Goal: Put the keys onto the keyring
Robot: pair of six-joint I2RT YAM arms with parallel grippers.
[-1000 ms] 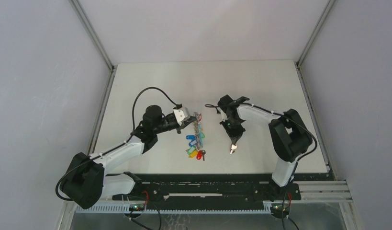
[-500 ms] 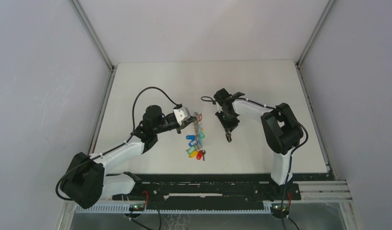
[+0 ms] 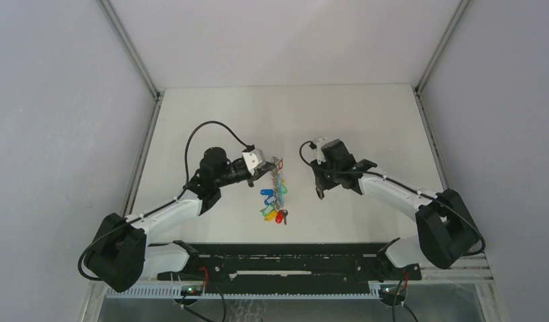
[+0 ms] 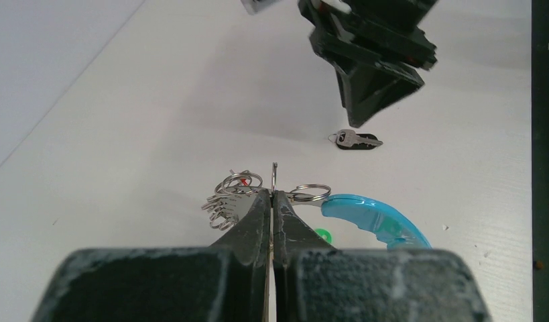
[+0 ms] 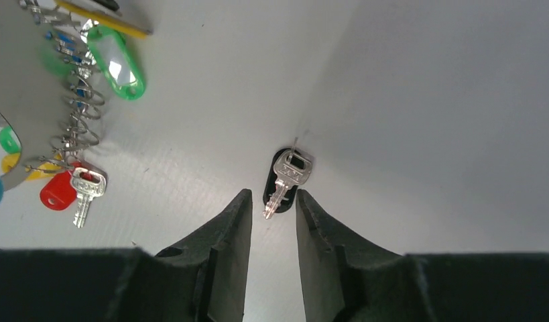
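Near the middle of the tabletop (image 3: 365, 114), a little toward its near edge, the left gripper (image 4: 273, 198) has its jaws pressed together on a thin wire loop of the keyring (image 4: 372, 218), which it holds standing up well above the surface. The turquoise part of the keyring curves away to one side of the fingertips. Several keys (image 3: 271, 208) with blue, green, yellow and red heads already hang from it and lie toward the near edge.

To the right, the right gripper (image 5: 271, 201) points down at the tabletop with its jaws a little spread and nothing between them. One loose key (image 5: 285, 180) with a dark head lies flat just in front of its fingertips, apart from the bunch.

I judge that the step in hand is picking up this last key. The next move asks the right gripper to come down around the flat key, close on it and lift it. It should leave the hole in the head free for the wire loop.
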